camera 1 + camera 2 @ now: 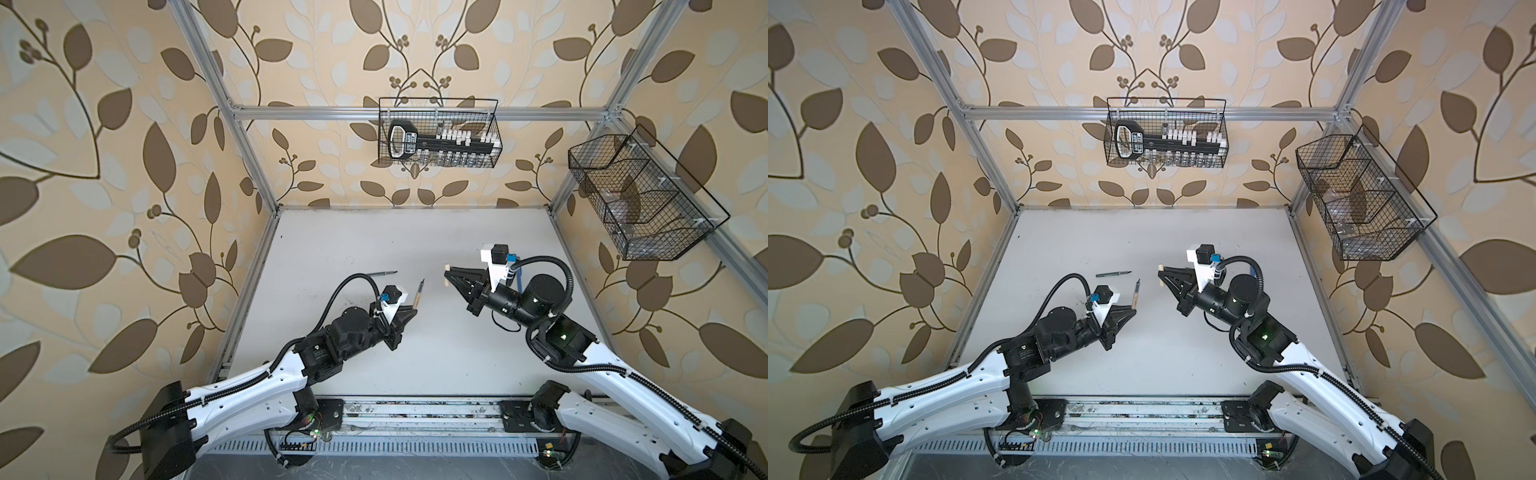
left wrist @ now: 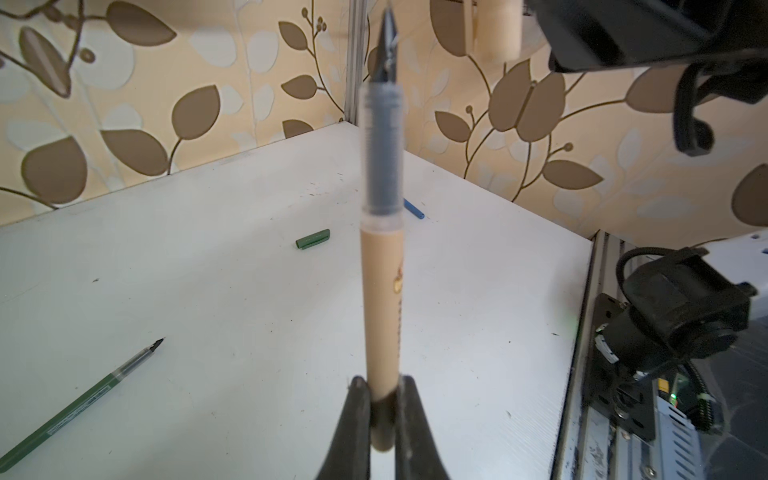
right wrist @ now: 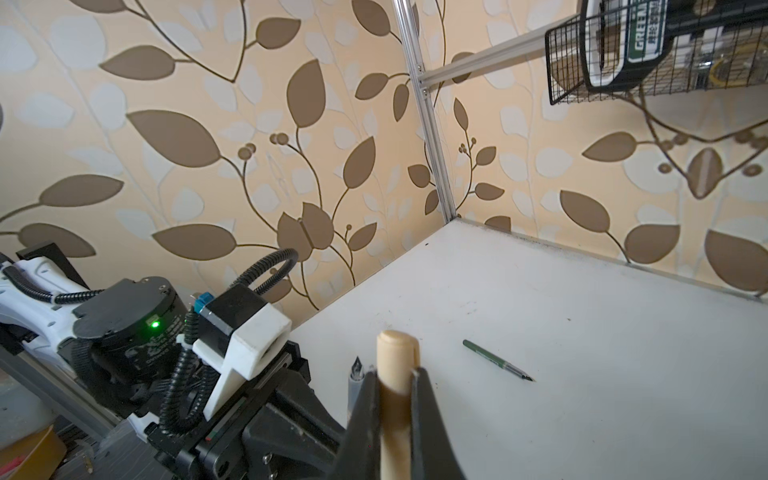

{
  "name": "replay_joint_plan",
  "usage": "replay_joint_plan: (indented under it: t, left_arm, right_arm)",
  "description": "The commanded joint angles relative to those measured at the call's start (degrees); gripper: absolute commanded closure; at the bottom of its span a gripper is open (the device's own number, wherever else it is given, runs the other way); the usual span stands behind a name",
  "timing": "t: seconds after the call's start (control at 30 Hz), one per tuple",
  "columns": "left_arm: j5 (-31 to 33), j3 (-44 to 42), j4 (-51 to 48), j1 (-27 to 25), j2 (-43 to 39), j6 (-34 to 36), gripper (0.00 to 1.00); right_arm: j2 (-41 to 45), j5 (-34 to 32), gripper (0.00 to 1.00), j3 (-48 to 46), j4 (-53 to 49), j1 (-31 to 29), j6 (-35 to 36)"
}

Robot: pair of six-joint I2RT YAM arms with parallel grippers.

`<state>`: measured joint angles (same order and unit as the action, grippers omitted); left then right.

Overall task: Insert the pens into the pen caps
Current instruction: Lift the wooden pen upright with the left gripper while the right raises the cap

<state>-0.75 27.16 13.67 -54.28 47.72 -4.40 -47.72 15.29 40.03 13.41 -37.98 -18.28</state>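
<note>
- Left gripper (image 1: 413,309): closed on the tan pen (image 1: 419,293), gripping near its rear end. In both top views the nib points to about 12 o'clock.
- Left wrist view: black fingers (image 2: 357,415) pinch the barrel on both sides. The clear section and dark nib stand free beyond them, slightly blurred.
- Right gripper (image 1: 451,272): closed on the tan cap (image 1: 447,275), reaching toward 10 o'clock. The cap lies across the jaws, with its long axis running 12 to 6.
- Right wrist view: the cap's rounded closed end (image 3: 397,353) sticks out past the fingertips. Its other end runs out of the bottom of the picture.
- Cap vs pen: the cap is at about 2 o'clock from the nib, near but not touching. Both are held above the table (image 1: 353,249).
- Green pen (image 1: 381,274): flat on the table at 11 o'clock from the left gripper, apart from it. Nib points to about 3 o'clock, uncapped.
- Green cap (image 2: 313,239): lying loose on the table, well apart from the green pen; seen in the left wrist view only.
- Blue piece (image 2: 413,209): on the table, mostly hidden behind the tan pen. Cannot tell whether it is a pen or a cap.
</note>
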Motion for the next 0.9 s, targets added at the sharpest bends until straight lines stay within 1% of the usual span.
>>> replay_joint_plan:
  t: [0.0, 0.17, 0.3, 0.4, 0.53, 0.7, 0.87]
  left_arm:
    - [-5.47, -0.13, 4.61, 0.56, -2.32, 0.29, 1.0]
    - [-10.96, -1.68, 8.22, 2.18, -2.25, -1.15, 1.0]
    - [-14.5, -2.14, 9.35, 4.37, -2.42, -2.61, 1.0]
    - [-16.84, -2.6, 10.06, 5.53, -2.91, -3.43, 1.0]
    - [-18.7, -2.83, 11.03, 6.29, -2.73, -4.04, 1.0]
    - [-21.0, -2.11, 11.32, 6.64, -0.9, -4.15, 1.0]
    - [-22.17, -1.99, 11.37, 6.89, -0.92, -4.21, 1.0]
  right_arm:
    - [0.65, -2.38, 0.98, 1.12, 3.95, -1.28, 1.1]
    - [-0.5, -4.29, 0.99, 1.23, 8.61, -5.26, 1.66]
    - [-1.21, -6.42, 0.99, 1.6, 11.68, -9.37, 3.74]
    - [-0.8, -8.3, 1.0, 1.89, 11.99, -10.93, 5.51]
    - [-0.78, -8.92, 1.0, 1.37, 13.93, -11.32, 5.32]
    - [-2.95, -9.96, 1.0, 1.02, 17.03, -11.41, 4.02]
    - [-5.23, -9.01, 0.99, 0.95, 20.97, -11.42, 2.53]
